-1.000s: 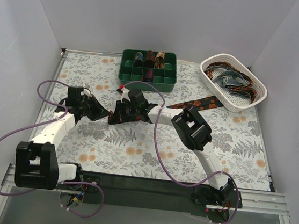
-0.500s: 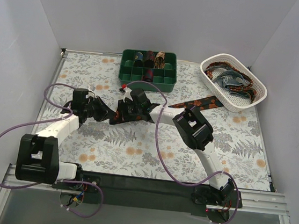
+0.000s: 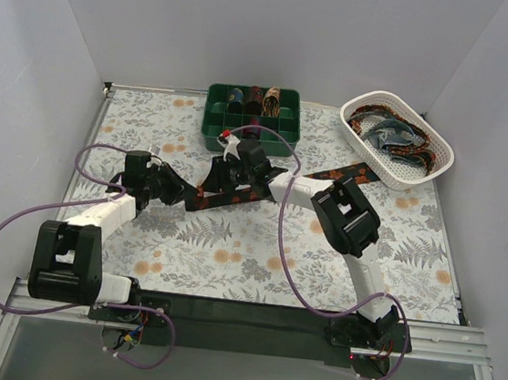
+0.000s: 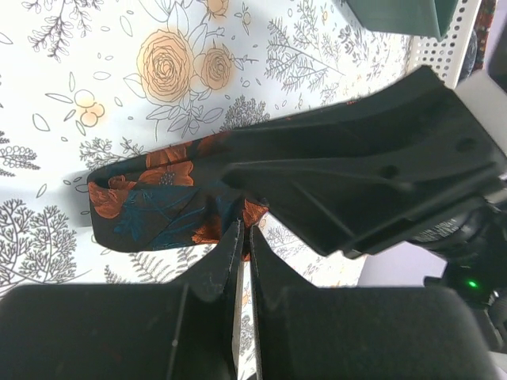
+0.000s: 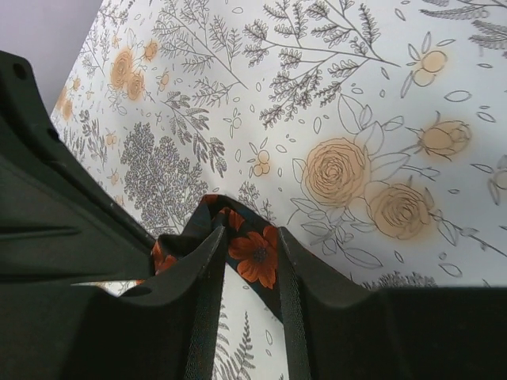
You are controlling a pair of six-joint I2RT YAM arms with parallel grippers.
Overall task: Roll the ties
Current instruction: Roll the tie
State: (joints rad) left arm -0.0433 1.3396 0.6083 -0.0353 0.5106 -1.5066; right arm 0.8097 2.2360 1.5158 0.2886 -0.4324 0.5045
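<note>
Tie [image 3: 352, 174]: dark with an orange-red flower print. Laid flat across the middle of the counter [image 3: 229, 251], running on a slant from just beside the white basket [image 3: 400, 176] down-left to a folded end between the two hands.

Left hand [image 3: 182, 197]: nearly closed. In the left wrist view, fingertips [image 4: 234, 247] pressed together on the edge of the tie's folded end. Gripped edge held up off the counter, with the black body of the right hand close above the fabric.

Right hand [image 3: 218, 184]: jaws parted to a moderate gap, gripping nothing. In the right wrist view, a strip of the tie lying lengthwise in the gap between the fingers [image 5: 207, 269]. Contact between pads and fabric edges not determinable. In the top view, positioned just up-right of the left hand, over the same end of the tie.

Green tray [image 3: 283, 138]: centre of the counter's far edge, with rolled ties [image 3: 255, 98] standing in several compartments.

White basket: far right corner of the counter, with loose ties [image 3: 393, 137] heaped inside.
</note>
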